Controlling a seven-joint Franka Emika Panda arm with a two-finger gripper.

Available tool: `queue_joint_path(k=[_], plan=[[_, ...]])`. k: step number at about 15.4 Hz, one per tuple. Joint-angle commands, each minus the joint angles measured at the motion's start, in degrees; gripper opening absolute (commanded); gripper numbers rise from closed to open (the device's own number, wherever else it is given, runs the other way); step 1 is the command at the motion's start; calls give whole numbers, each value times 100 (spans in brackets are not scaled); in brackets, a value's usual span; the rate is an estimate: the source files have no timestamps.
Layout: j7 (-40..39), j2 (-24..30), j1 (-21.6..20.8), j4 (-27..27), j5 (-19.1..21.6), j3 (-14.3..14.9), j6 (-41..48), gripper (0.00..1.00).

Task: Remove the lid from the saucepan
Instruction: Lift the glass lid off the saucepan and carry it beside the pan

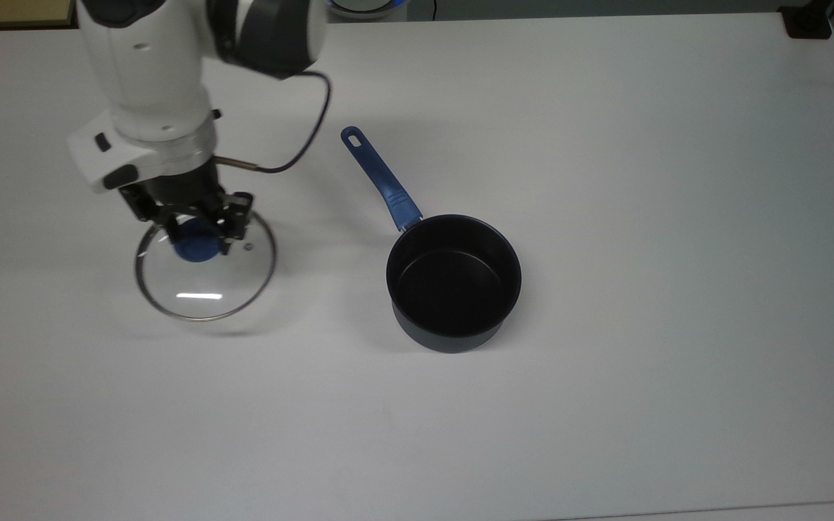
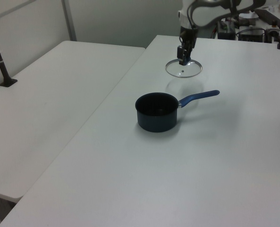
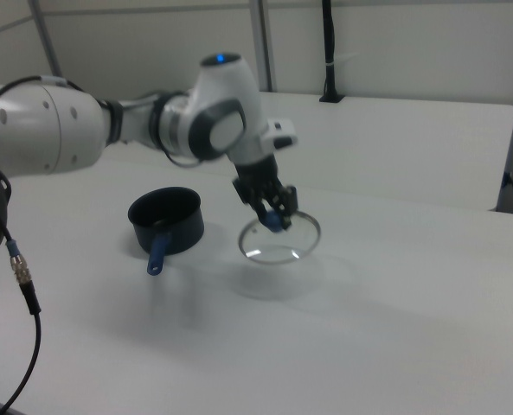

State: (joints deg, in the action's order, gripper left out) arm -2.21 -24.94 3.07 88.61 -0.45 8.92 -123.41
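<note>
Fingers (image 1: pixel 227 217) clenched on the blue knob (image 1: pixel 196 247) of the lid (image 1: pixel 205 289) | gripper (image 1: pixel 192 235) holds lid above the white table (image 1: pixel 605 145), shadow beneath in the right view | saucepan (image 1: pixel 453 282) uncovered, well apart toward the top view's right, handle (image 1: pixel 381 181) pointing up-left.

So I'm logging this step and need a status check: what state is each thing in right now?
Lid: off the pan, held in the air by its blue knob, its shadow on the table below.
Saucepan: uncovered, empty, upright on the table, handle toward the top view's upper left.
Tool: shut on the knob.
</note>
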Motion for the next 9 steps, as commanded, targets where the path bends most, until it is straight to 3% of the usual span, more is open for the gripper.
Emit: queue_joint_path(k=[1, 6, 9], plan=[[-428, 928, -104, 1841, 10, 128, -983, 38], [-851, 1491, -175, 2950, -8, 128, -983, 38], [-869, 1536, -166, 3084, -8, 128, -975, 38]])
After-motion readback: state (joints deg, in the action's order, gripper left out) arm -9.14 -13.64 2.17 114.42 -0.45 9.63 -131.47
